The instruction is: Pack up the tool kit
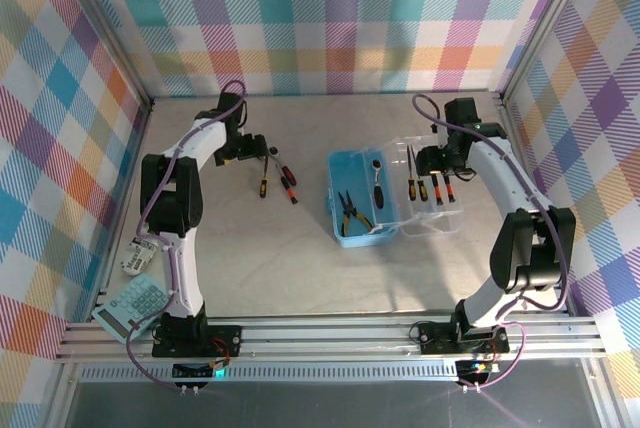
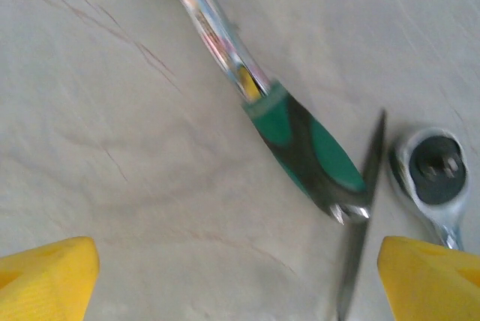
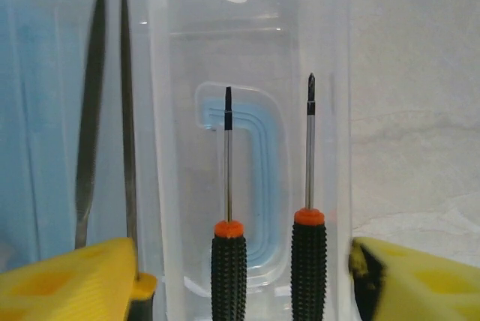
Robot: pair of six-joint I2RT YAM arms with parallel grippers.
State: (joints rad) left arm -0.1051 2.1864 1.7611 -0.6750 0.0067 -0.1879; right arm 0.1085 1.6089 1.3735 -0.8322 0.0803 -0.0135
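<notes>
The light-blue case lies open at mid-table, its clear lid folded out to the right. Pliers and a ratchet lie in the blue tray. On the lid lie two black-handled screwdrivers and two dark pointed tools. My right gripper is open, its yellow fingers on either side of both screwdrivers. My left gripper is open over bare table, just short of a green-and-black handled tool, a thin dark blade and a ratchet head.
Loose tools lie on the table left of the case, by the left gripper. A grey-teal calculator and a small white item sit at the near left edge. Plaid walls close in three sides.
</notes>
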